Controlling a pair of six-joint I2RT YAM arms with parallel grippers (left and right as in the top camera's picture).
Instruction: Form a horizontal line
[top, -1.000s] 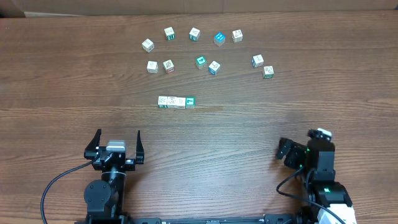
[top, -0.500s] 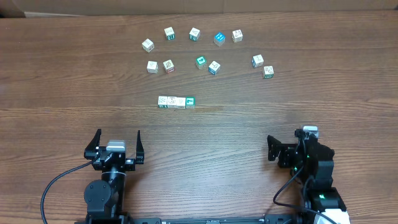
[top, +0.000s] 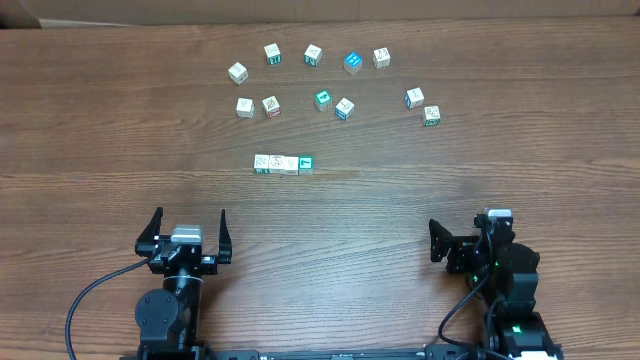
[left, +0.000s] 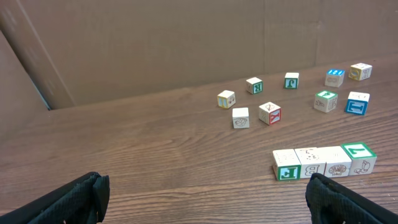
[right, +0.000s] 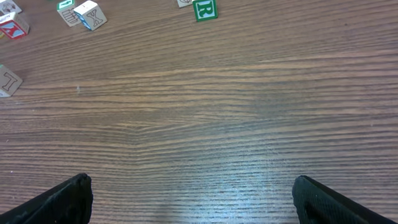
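1. The line lies on the worktop, a little left of centre. It is a straight row of four cubes running left to right, edges touching.
2. Three of its cubes show pale tops. The cube at its right end has a teal-green top.
3. In the left wrist view the line sits low on the right, just beyond the right finger. Its near faces show a green letter, a B and small drawings.
4. The loose cubes, eleven of them, are spread in two rough rows farther out on the worktop, well apart from the line.
5. Among them, a blue cube sits in the far row and a teal cube in the nearer row, above the right end of the line.
6. The left hand hangs at the near edge, short of the line and to its left. Its fingers are spread wide apart, with nothing between them.
7. The right hand is at the near right, well apart from every cube. Its fingers are likewise wide apart over bare wood, empty.
8. The right wrist view catches a green R cube and a few other loose ones along its top edge.
9. A cardboard wall stands behind the worktop.
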